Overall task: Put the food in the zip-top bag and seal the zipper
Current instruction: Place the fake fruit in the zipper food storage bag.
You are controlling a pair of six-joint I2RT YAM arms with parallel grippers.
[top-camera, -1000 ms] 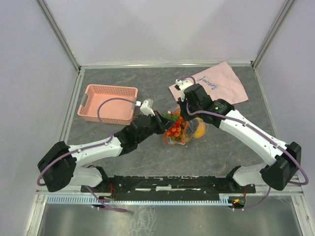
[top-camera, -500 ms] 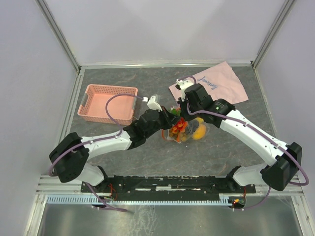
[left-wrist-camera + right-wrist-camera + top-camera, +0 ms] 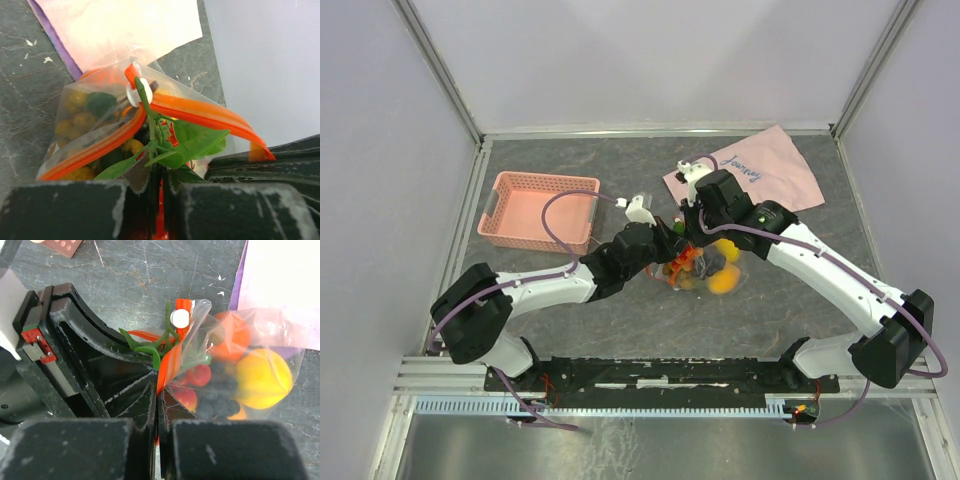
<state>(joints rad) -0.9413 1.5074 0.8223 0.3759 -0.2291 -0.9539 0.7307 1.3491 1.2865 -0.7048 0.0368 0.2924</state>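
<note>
Centrally, zipper (image 3: 169, 362) clamped in right claw, green leaves in left claw (image 3: 157, 177), claws adjacent

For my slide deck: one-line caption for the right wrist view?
Right gripper pinches the zip-top bag's orange zipper; lemon and grapes inside, green leaves poking out.

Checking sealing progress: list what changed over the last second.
The left gripper moved right, toward the right gripper, nudging the zip-top bag slightly right. The right is shut on the zipper, the left on the green leaves. Right arm, pink basket and pink cloth unmoved.
</note>
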